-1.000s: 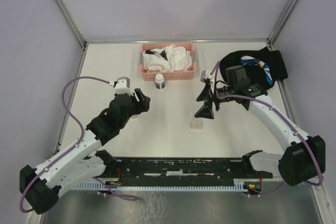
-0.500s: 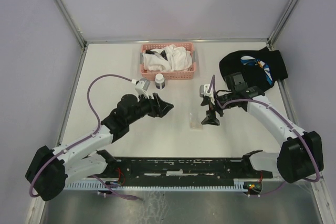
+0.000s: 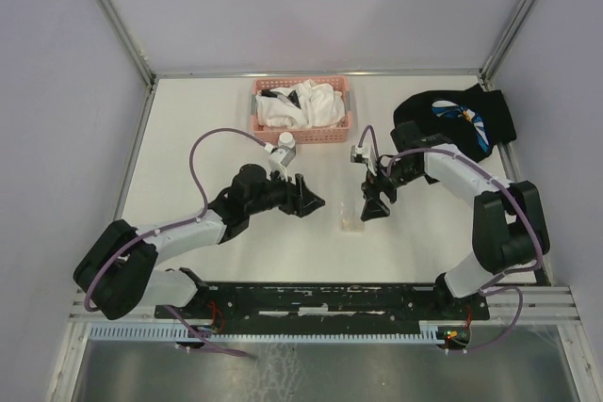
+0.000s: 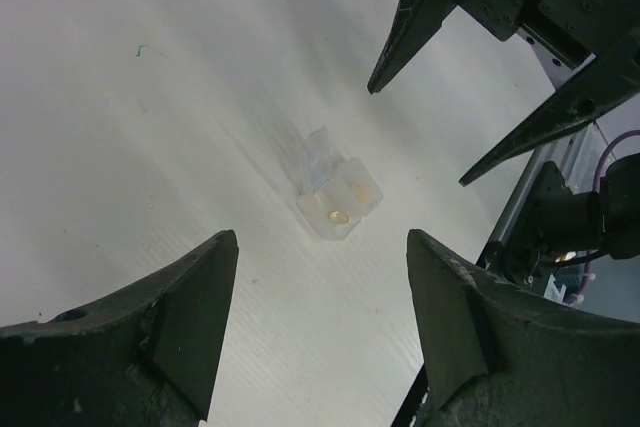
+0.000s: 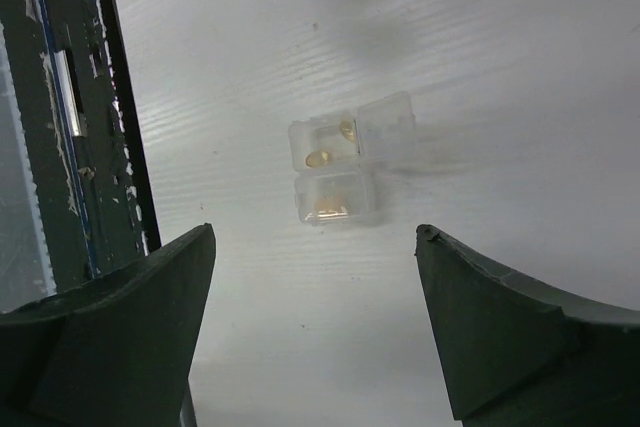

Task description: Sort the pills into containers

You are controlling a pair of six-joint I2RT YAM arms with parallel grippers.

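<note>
White table (image 3: 188,138), matt and faintly ribbed in the wrist views, closed in by pale lilac walls (image 3: 311,7). 2 aluminium posts (image 3: 113,16) rising at the far corners. Along the near edge, a scuffed black rail (image 3: 330,298) between the arm bases. At the middle of the far edge, a pink mesh basket (image 3: 303,132) heaped with white cloths (image 3: 301,105); just in front of it, a small white bottle (image 3: 286,144), upright. Toward the far right corner, a crumpled black cloth (image 3: 471,115) with a blue and white patch.

Near the middle of the table, slightly right of centre and nearer the rail than the basket, a clear pill box (image 3: 350,222), lying flat. Long axis roughly from left to right, as far as the top view shows. In the right wrist view, 2 compartments in line, 1 clear lid flap folded out sideways at the end away from the camera. Small amber pills (image 5: 318,158) inside both compartments.

Left gripper (image 3: 309,202) low over the table just left of the box, fingers spread wide, nothing between them. Right gripper (image 3: 374,208) just right of the box, tips pointing down, fingers likewise parted and holding nothing. Box between the 2, touching neither.
</note>
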